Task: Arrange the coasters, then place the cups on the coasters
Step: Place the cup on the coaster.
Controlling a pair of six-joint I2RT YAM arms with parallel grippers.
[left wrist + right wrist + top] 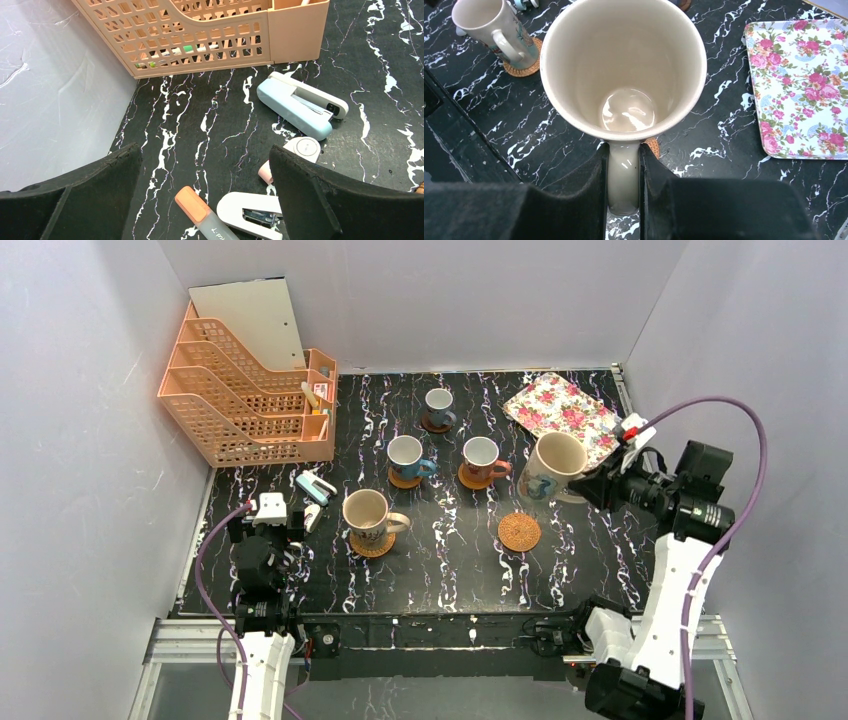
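Note:
My right gripper (624, 175) is shut on the handle (624, 185) of a large beige cup (624, 65), which it holds tilted over the table's right side (552, 465). A bare wicker coaster (519, 532) lies to the front left of that cup; its edge (653, 146) peeks from under the rim. The other beige cup (367, 517) stands on a wicker coaster (375, 545). A blue cup (407, 457), a brownish-orange cup (481, 458) and a smaller blue cup (438, 405) each sit on a coaster. My left gripper (205, 200) hangs open at the left, empty.
A floral tray (565, 410) lies at the back right, just behind the held cup. A pink file rack (250, 390) fills the back left corner. A blue stapler (300, 105), a white stapler (250, 212) and an orange-capped marker (200, 212) lie under the left gripper.

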